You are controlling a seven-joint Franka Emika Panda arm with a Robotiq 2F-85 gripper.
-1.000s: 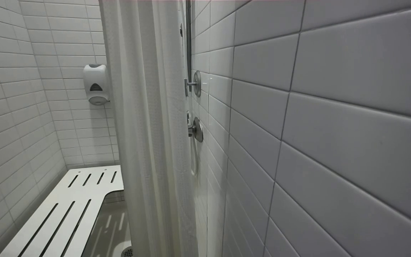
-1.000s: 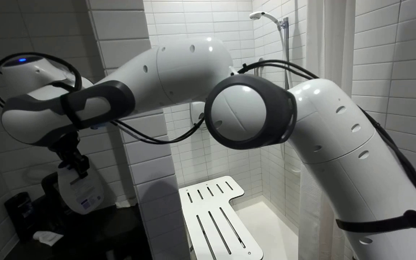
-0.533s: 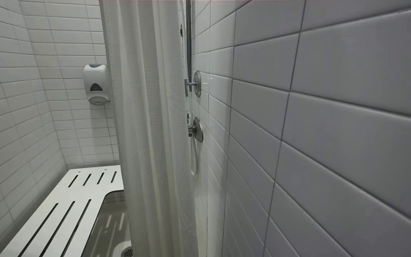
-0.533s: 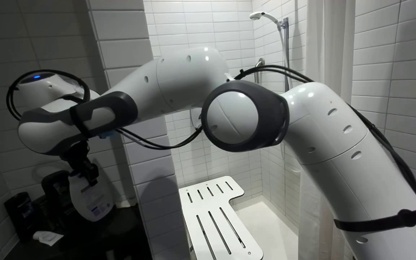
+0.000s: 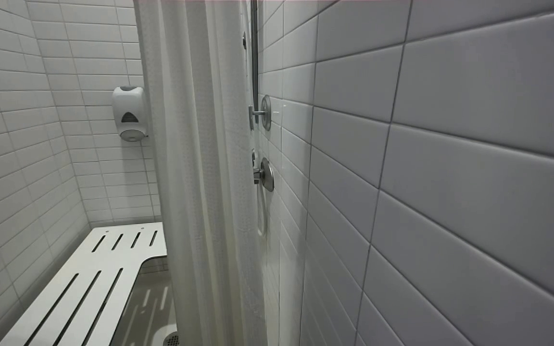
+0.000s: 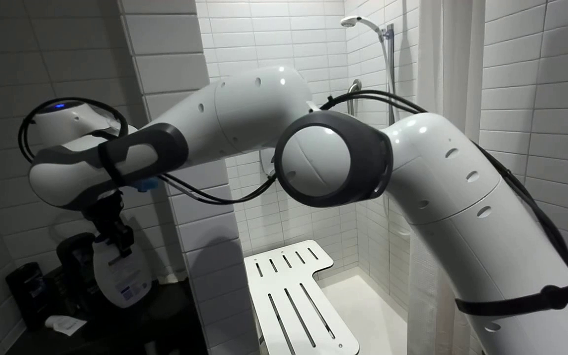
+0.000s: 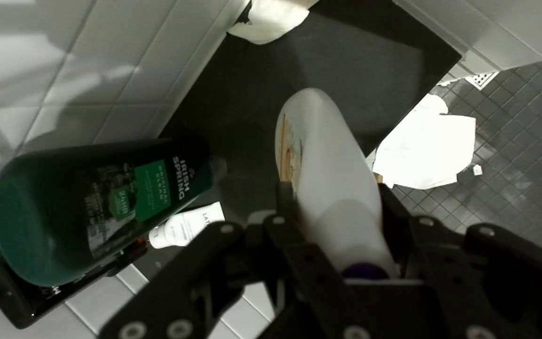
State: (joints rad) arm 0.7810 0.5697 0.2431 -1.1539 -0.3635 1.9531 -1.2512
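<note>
- The robot arm (image 6: 259,111), smooth glossy white shells with dark grey bands, reaches out and down to its gripper (image 7: 334,195).
- The black counter (image 7: 346,56) lies below the hand, flat and dull, set against smooth wall tiles (image 7: 125,84).
- The white bottle (image 6: 124,276) is gripped firmly, a finger pressed to each broad face in its upper part. It hangs straight out below the palm: neck end at the hand, base pointing away, long axis leaning rather than plumb in an exterior view. Whether the base touches the counter, I cannot tell.
- Its body looks like opaque, smooth plastic, a flattened oval: wide in that exterior view, slim and edge-on in the wrist view.
- The green bottle (image 7: 64,202), dark, shiny and rounded, is near the white one but apart, to its left in the wrist view.
- The white tube (image 7: 177,230), printed and slim, lies near the green bottle.
- A purple patch (image 7: 365,270) shows at the white bottle's neck.
</note>
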